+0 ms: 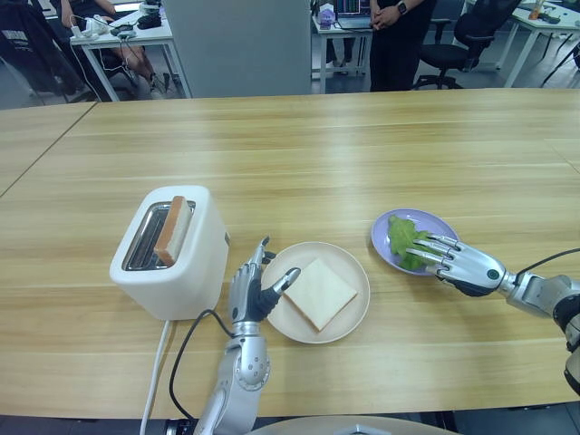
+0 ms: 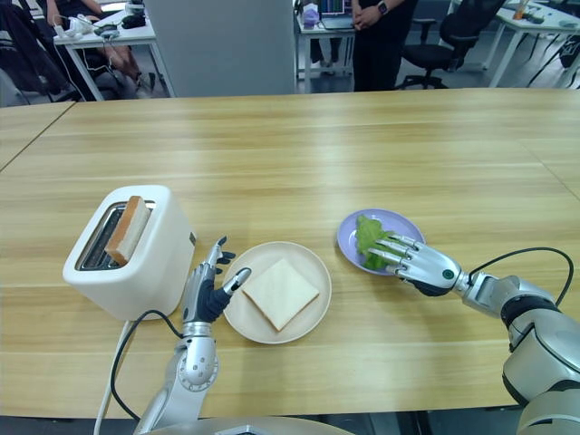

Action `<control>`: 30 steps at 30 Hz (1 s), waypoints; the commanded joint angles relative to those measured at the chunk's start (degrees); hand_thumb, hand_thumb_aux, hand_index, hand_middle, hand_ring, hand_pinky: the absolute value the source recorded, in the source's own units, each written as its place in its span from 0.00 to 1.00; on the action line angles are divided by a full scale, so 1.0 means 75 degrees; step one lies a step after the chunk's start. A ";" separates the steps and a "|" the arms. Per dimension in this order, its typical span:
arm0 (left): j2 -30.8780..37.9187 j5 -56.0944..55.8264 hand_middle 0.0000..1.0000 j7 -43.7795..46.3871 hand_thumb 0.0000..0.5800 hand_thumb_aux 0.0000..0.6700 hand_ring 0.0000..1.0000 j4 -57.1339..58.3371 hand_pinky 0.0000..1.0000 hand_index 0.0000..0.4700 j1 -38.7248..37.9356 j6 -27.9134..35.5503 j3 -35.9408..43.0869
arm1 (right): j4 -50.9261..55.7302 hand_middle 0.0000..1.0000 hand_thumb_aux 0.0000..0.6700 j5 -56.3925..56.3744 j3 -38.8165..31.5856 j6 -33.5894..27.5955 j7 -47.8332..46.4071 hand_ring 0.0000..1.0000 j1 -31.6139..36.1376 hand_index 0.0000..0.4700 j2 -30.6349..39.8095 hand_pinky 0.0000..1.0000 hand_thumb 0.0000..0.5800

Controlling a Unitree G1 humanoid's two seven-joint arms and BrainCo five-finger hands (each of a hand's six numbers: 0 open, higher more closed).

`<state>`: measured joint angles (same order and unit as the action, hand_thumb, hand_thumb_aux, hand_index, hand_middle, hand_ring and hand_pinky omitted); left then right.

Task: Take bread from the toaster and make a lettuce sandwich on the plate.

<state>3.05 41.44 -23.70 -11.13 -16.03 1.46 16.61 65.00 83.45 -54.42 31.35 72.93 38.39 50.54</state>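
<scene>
A white toaster [image 1: 172,254] stands at the left with one bread slice [image 1: 172,231] upright in its slot. A second slice of bread [image 1: 318,294] lies flat on the beige plate [image 1: 353,317] in the middle. My left hand [image 1: 252,292] stands open between toaster and plate, its fingers pointing up and holding nothing. A green lettuce leaf [image 1: 404,237] lies on a small purple plate [image 1: 435,221] to the right. My right hand [image 1: 458,262] reaches onto that plate with its fingers over the lettuce; whether it grips the leaf I cannot tell.
My left hand's black cord [image 1: 186,349] and the toaster's white cord [image 1: 154,372] run toward the near table edge, beside my left arm. Bare wooden tabletop [image 1: 317,154] stretches far behind the plates. Desks and chairs stand beyond the table.
</scene>
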 commanded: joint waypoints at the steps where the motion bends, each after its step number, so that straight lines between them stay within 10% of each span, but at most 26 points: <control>1: -0.0005 -0.0122 0.35 -0.0041 0.00 0.00 0.35 0.0253 0.35 0.00 0.0057 -0.0078 -0.0040 | 0.0086 0.00 1.00 -0.0159 -0.0131 0.0088 -0.0174 0.00 -0.0080 0.98 -0.0048 0.00 1.00; 11: 0.0016 -0.0214 0.35 -0.0147 0.00 0.00 0.35 0.0504 0.35 0.00 0.0076 -0.0170 -0.0098 | -0.0109 0.00 1.00 -0.0622 0.0041 0.0592 -0.0254 0.00 -0.0049 0.98 0.0121 0.00 1.00; 12: 0.0016 -0.0216 0.35 -0.0148 0.00 0.00 0.35 0.0507 0.35 0.00 0.0068 -0.0171 -0.0100 | -0.0189 0.00 0.73 -0.0798 0.0174 0.0736 -0.0285 0.00 -0.0017 0.71 0.0165 0.00 0.92; 13: 0.0014 -0.0216 0.35 -0.0149 0.00 0.00 0.35 0.0515 0.35 0.00 0.0066 -0.0172 -0.0099 | -0.0252 0.00 0.00 -0.0950 0.0282 0.0835 -0.0331 0.00 0.0018 0.00 0.0195 0.00 0.00; 30: 0.0010 -0.0256 0.35 -0.0162 0.00 0.00 0.35 0.0659 0.35 0.00 0.0091 -0.0216 -0.0084 | 0.0531 0.00 0.00 -0.1282 0.0278 0.0751 -0.1237 0.00 0.0965 0.00 -0.0560 0.00 0.00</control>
<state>3.07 39.99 -24.86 -7.13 -15.17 -0.14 16.23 67.05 73.38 -51.44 38.06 65.40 44.75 47.60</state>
